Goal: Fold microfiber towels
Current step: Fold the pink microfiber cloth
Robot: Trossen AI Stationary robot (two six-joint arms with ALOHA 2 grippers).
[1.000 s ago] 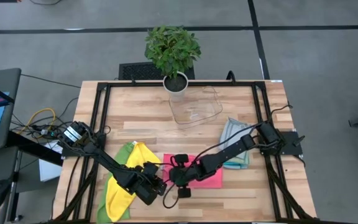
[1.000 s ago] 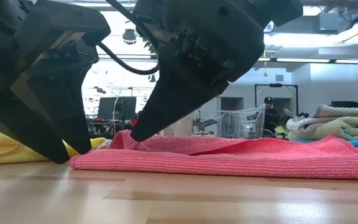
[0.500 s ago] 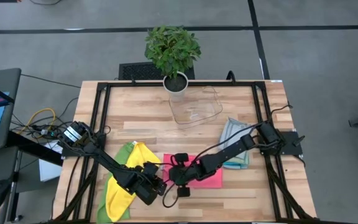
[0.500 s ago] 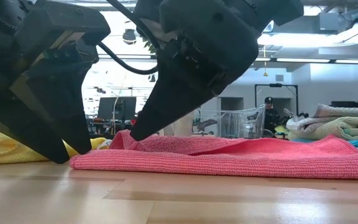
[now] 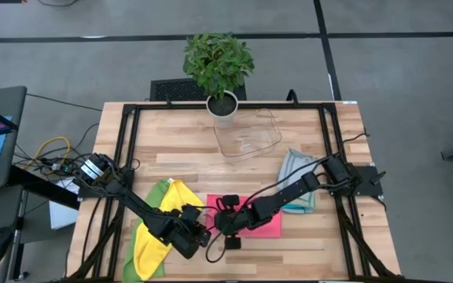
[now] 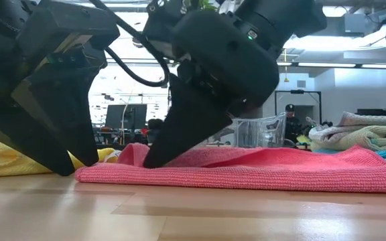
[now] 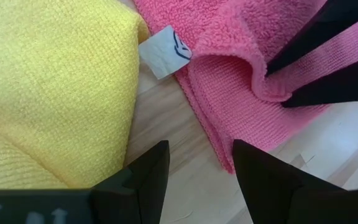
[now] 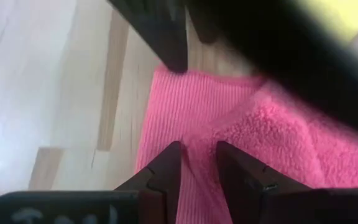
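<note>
Pink towel [image 6: 260, 167] now has the right gripper [image 6: 154, 161] tipped lower, still open around its fold, while the left gripper [image 7: 194, 165] waits, fingers apart.

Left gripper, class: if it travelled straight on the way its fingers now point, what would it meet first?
Probably bare table: the left gripper stands open over wood in the gap between the yellow towel and the pink towel. The pink towel's near edge lies just beyond; depth is unclear.
</note>
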